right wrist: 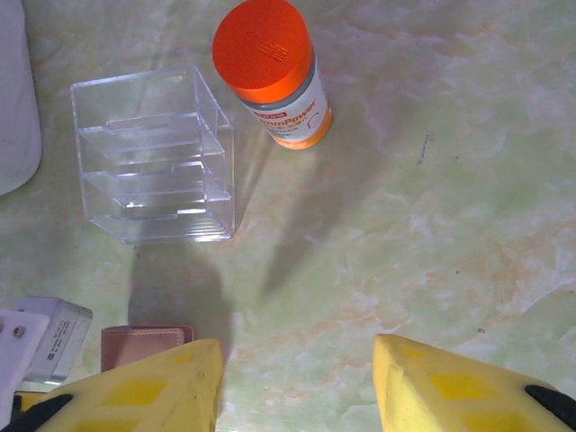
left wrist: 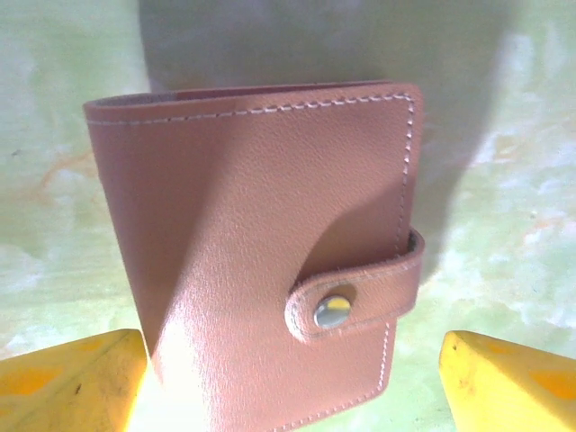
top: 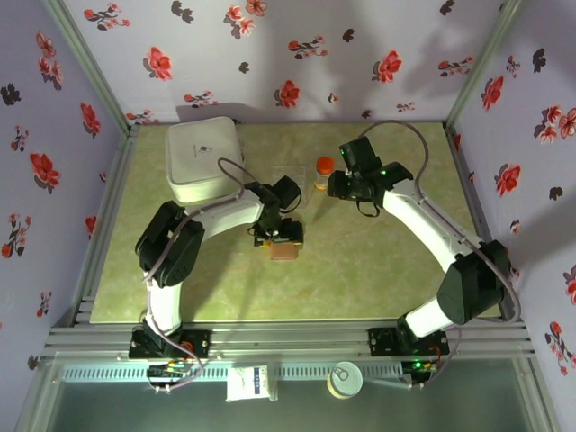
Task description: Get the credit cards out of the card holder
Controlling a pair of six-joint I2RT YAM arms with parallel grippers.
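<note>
Broadly, a green marbled table [top: 378,270] takes up the floor of a booth with flower-patterned walls. A large white square container [top: 205,160] sits on the table's far left corner. The left arm bends in from the near edge toward the middle of the table, and the left gripper [left wrist: 292,346] points down over the card holder [left wrist: 261,252]. Its yellow fingers [left wrist: 72,378] stand wide apart, one on each side of the holder. They do not clamp it, and bare table shows between the holder and the right-hand finger. The right arm reaches in from the other side. The right gripper [right wrist: 295,360] hangs over bare table with its jaws parted and nothing between them, near the far middle of the table. A clear plastic box [right wrist: 153,153] with ledges inside rests just beside an orange-capped bottle [right wrist: 270,72], which stands upright. The card holder lies near the table's centre, closer to the arms than the clear box. It is folded shut with its brown stitched leather outside showing, and a strap wraps over its edge. A round metal snap [left wrist: 333,308] fastens that strap.
</note>
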